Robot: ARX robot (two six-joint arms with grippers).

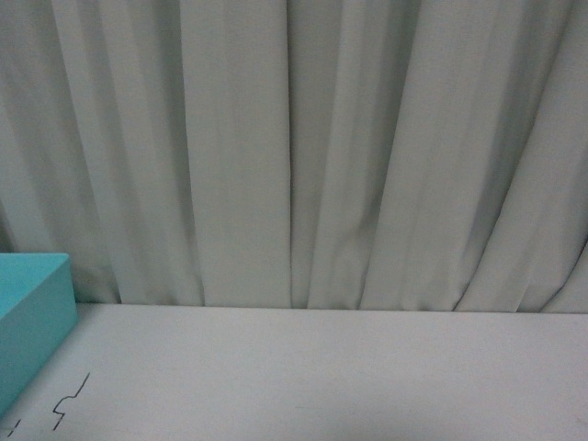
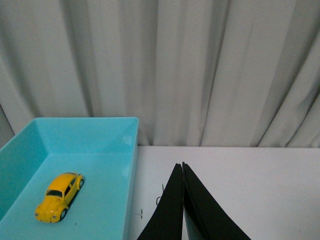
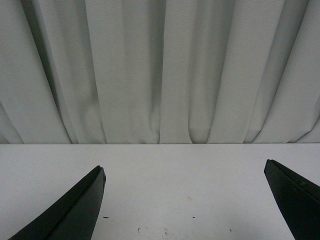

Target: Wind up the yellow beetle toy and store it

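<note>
Beside the left gripper (image 2: 183, 167), off to its side and apart from it: one yellow beetle toy (image 2: 58, 197), lying on its wheels on the floor of one turquoise bin (image 2: 131, 150), near the middle, clear of all walls.

Handling, by judgement: small, glossy, hard-bodied, probably light. The rounded roof and bonnet look slippery and would likely squirt out of a pinch from above. The better hold appears to be across the flat door sides, low on the body, just above the wheels. Tiny wheels roll freely, so it may scoot when nudged. No winding key or knob can be made out at this size.

Left gripper: one; dark fingers pressed together to a point, holding nothing, over the white table (image 2: 260, 180) just outside the bin's wall.

Right gripper (image 3: 184, 170): one; fingers spread wide, nothing between them, bare table beneath, well away from the toy, which does not appear in its view.

Count: toy, one; bin, one; table, one; grey curtain (image 1: 294, 147) behind, one. Small dark scribbles on the table near the bin.
</note>
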